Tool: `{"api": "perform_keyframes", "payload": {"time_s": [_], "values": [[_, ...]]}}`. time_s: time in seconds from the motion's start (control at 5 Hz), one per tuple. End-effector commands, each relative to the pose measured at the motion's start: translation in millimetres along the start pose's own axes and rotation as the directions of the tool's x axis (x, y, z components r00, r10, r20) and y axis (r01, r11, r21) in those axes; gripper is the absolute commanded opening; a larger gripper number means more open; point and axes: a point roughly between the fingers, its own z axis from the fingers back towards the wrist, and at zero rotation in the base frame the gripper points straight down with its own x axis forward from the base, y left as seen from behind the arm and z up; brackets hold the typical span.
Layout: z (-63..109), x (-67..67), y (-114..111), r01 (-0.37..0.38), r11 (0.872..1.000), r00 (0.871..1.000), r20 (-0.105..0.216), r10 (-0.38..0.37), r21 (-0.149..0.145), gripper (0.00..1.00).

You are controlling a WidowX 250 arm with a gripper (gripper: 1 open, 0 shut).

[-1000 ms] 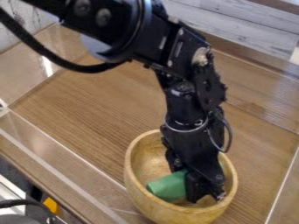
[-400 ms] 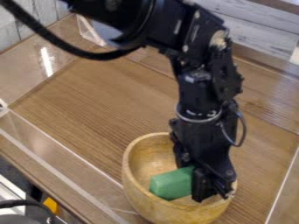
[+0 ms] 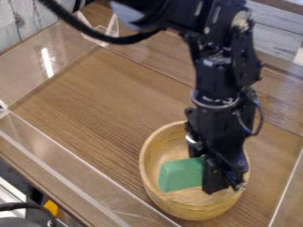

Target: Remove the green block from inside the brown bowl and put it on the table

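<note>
So the pincer (image 3: 208, 174) is pointing nearly straight down over the brown bowl (image 3: 160, 146) and it's clamped partway closed on the green block (image 3: 182, 174), gripping it at the block's right-hand end. The block looks to be down inside the bowl, well below the rim, though I can't say for sure it's touching the bottom. Its long axis runs roughly side to side with a tilt, the free end poking toward the left and a little down. The bowl sits on the tabletop (image 3: 106, 97), which is brown with fine wood-grain stripes. Clear plastic walls (image 3: 53, 142) run along the edges, with some glare on them, and there's pale planking at the top right corner.
</note>
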Motion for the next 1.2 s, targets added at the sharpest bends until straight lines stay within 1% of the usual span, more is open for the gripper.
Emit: {"api": "perform_keyframes", "payload": {"time_s": [0.0, 0.4, 0.8, 1.0], "values": [[11.8, 13.0, 10, 0.034, 0.999, 0.999, 0.024, -0.035, 0.018, 0.00], [0.6, 14.3, 2, 0.099, 0.995, 0.995, 0.007, -0.099, 0.021, 0.00], [-6.9, 17.6, -2, 0.061, 0.998, 0.998, 0.013, -0.061, 0.020, 0.00], [-2.9, 18.1, 9, 0.119, 0.993, 0.993, -0.003, -0.119, 0.025, 0.00]]}}
